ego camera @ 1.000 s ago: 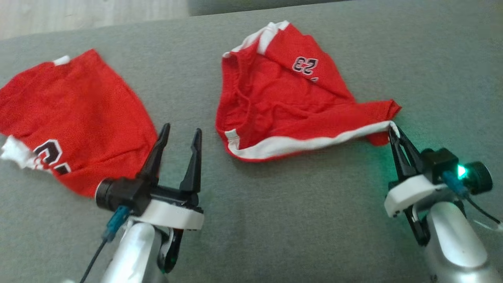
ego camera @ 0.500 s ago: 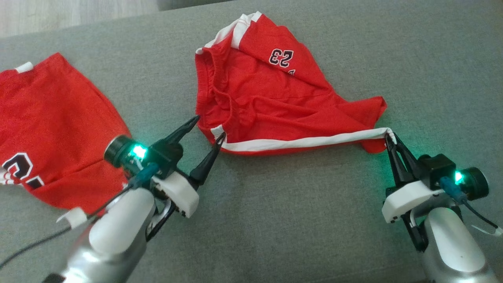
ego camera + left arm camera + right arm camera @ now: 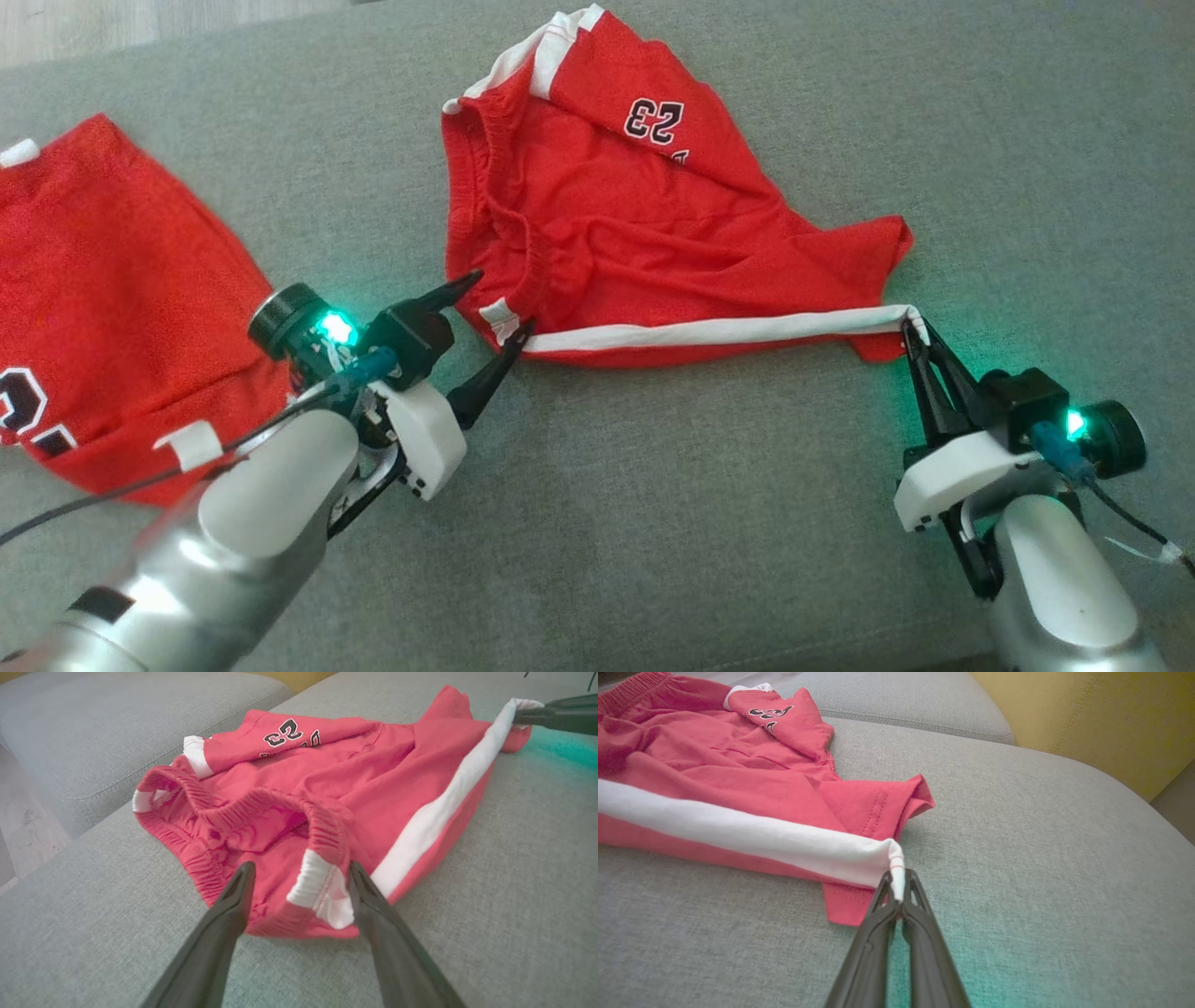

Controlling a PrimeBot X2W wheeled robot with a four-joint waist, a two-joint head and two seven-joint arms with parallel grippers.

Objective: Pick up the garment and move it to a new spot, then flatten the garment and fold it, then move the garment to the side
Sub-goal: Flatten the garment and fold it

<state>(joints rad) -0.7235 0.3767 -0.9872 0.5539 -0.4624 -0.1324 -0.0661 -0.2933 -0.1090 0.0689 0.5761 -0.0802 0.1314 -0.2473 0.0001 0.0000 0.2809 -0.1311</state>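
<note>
Item: red shorts (image 3: 644,233) with white side stripe (image 3: 709,329), crumpled mid-way along the grey sofa cushion (image 3: 653,523), toward its far edge.
Handling: judged light, limp and not fragile; likely to sag if lifted by one point.
Hold points: both stripe ends.
Right gripper (image 3: 910,329): jaws pressed together, pinching the stripe's hem end.
Left gripper (image 3: 502,301): jaws spread, straddling the waistband corner (image 3: 317,891).
</note>
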